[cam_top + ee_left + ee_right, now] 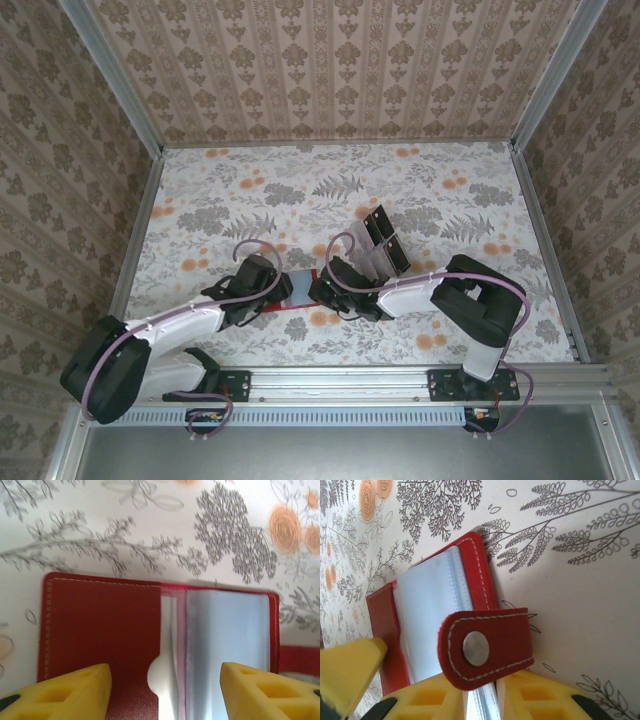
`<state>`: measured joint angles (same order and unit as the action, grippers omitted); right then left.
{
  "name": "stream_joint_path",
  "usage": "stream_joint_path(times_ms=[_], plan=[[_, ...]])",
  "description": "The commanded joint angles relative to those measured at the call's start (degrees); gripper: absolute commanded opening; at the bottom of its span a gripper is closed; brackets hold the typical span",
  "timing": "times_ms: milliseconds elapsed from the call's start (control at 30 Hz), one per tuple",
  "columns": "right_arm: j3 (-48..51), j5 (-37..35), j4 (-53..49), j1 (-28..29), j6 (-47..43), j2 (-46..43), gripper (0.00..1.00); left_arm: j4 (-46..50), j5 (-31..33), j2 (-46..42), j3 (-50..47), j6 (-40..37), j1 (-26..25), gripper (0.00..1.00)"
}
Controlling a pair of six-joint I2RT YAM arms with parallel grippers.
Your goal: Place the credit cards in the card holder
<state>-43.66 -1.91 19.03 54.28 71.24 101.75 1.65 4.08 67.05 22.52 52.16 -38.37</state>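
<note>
The red card holder [100,625] lies open on the floral table between both arms [300,288]. Its left half is red leather and its right half is clear, greyish sleeves [225,630]. My left gripper [167,692] hovers open just above it, one yellow finger over each half. My right gripper [485,702] is shut on the card holder's right edge, with sleeve pages pinched between its fingers. The clasp strap [490,647] with its metal snap folds over them. Black credit cards [378,225] [395,255] sit behind the right arm, away from both grippers.
The cards rest by a clear plastic tray [372,250] just behind the right wrist. A left finger [350,670] shows at the edge of the right wrist view. Patterned walls enclose the table [230,190] on three sides.
</note>
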Motion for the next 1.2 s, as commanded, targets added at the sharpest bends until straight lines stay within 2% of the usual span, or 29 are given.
stream_joint_path(times_ms=[0, 200, 500, 733, 1167], plan=[[0.07, -1.60, -2.81, 0.48, 1.43, 0.94, 0.25, -1.39, -0.03, 0.63, 0.13, -4.49, 2.41, 0.61], [-1.87, -1.28, -6.65, 0.41, -3.56, -2.54, 0.29, -1.19, -2.29, -1.42, 0.30, -4.15, 2.86, 0.61], [-10.94, 1.46, -20.36, -0.86, -17.38, -6.41, 0.38, 2.94, -1.90, -9.91, 0.65, -3.64, 3.03, 0.62], [-16.42, 7.18, -24.34, -3.72, -21.57, -2.13, 0.38, 4.88, -2.42, -11.24, 1.49, -4.98, 3.83, 0.62], [-20.88, 10.76, -24.57, -4.85, -23.52, 4.57, 0.37, 1.19, -1.70, -8.74, -3.09, -4.86, 4.01, 0.56]])
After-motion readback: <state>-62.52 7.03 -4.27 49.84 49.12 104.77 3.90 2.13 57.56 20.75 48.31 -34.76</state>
